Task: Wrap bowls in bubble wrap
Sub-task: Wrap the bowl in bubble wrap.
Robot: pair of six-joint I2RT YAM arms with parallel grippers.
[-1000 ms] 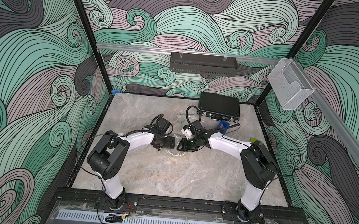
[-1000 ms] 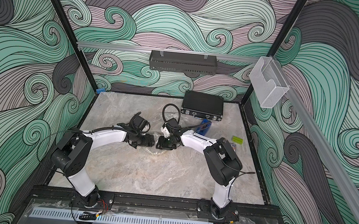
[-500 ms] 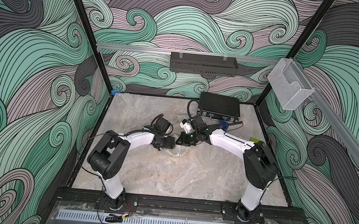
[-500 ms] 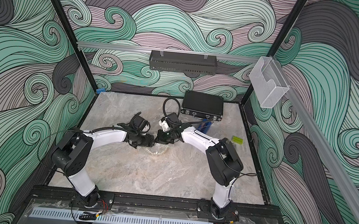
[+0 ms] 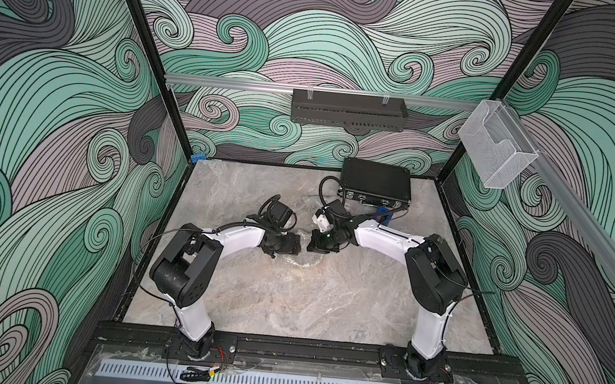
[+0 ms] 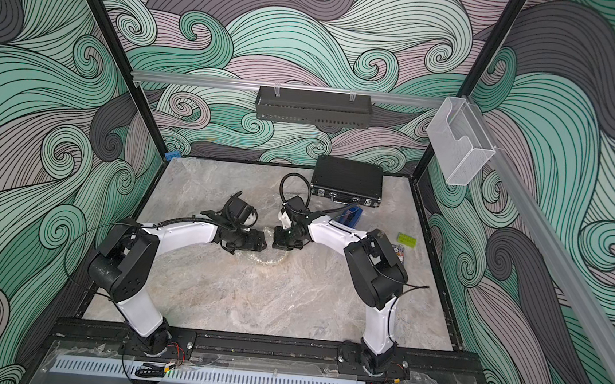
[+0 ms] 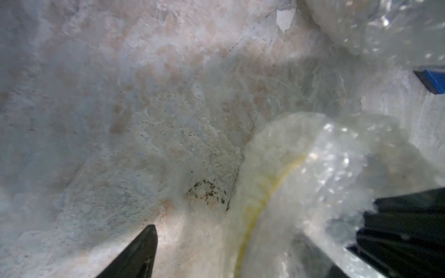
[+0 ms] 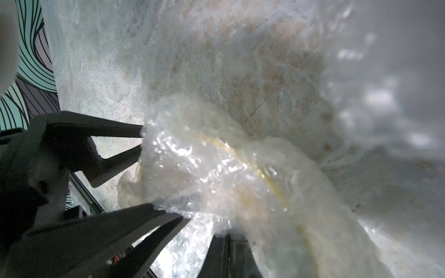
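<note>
Near the centre of the marbled grey-beige stone-look worktop, both top views show the white-and-black left arm and right arm meeting tip to tip above a small bundle of clear, crinkly bubble wrap. The left claw stands wide, closed on nothing; the right claw is drawn narrow, pinching a fold of the film. From above, the bundle's contents cannot be made out; the wrist views supply them. Left wrist view: the yellow rim line of a small round bowl shows through the film, one dark finger of the left claw hangs over bare worktop beside it, and a second mass of film lies farther off. Right wrist view: the wrapped bowl, with the right claw's fingertips meeting at the film's edge. A yellow-green item near the right edge shows in a top view; where the right arm covers that spot it is hidden. A flat black case lies at the back edge, a blue block just in front of it. Walls carry teal, grey and mauve swirls; a black perforated tray hangs on the back wall, a white wire-mesh holder at the right wall.
</note>
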